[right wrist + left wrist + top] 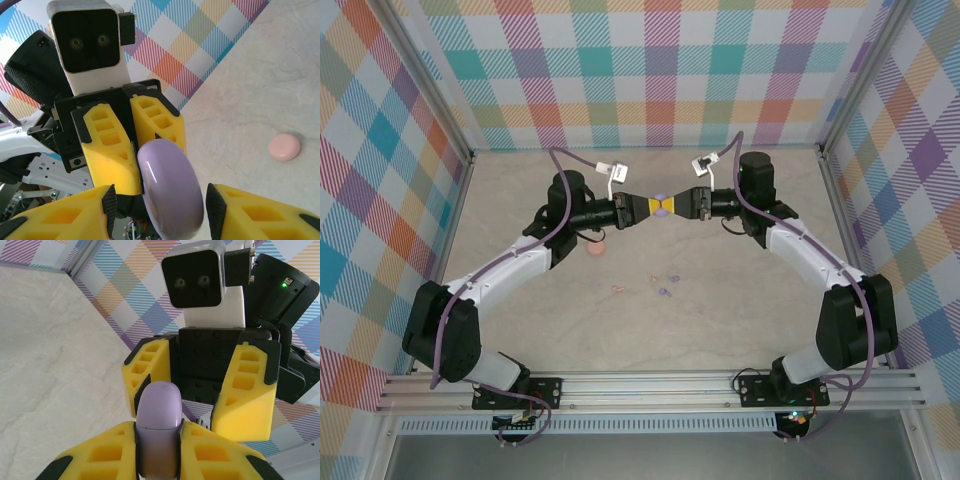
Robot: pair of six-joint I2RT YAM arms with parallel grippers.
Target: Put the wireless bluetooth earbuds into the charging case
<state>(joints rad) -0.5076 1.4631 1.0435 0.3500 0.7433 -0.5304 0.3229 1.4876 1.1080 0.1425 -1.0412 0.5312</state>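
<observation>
Loose earbuds: four tiny plastic wireless bluetooth earbuds point(665, 292), two pale pink and two purple, scattered on the pale marbled tabletop point(750, 300) nearest the arm bases. Not yet in any case, within easy reach for later pickup.
Pink case: round pale pink pebble-like disc point(597, 248), flat on the table beyond the earbuds, just beside the left arm. Untouched, apparently awaiting its turn.
Purple case: glossy rounded purple charging case point(159, 415), raised clear of the table; seam closed, probably lifted for two-armed lid opening.
Left gripper point(159, 455): fingers clamped on one end of the case, serving as a vise.
Right gripper point(160, 210): fingers spread wide either side of the free end, not touching; likely poised to take the lid.
</observation>
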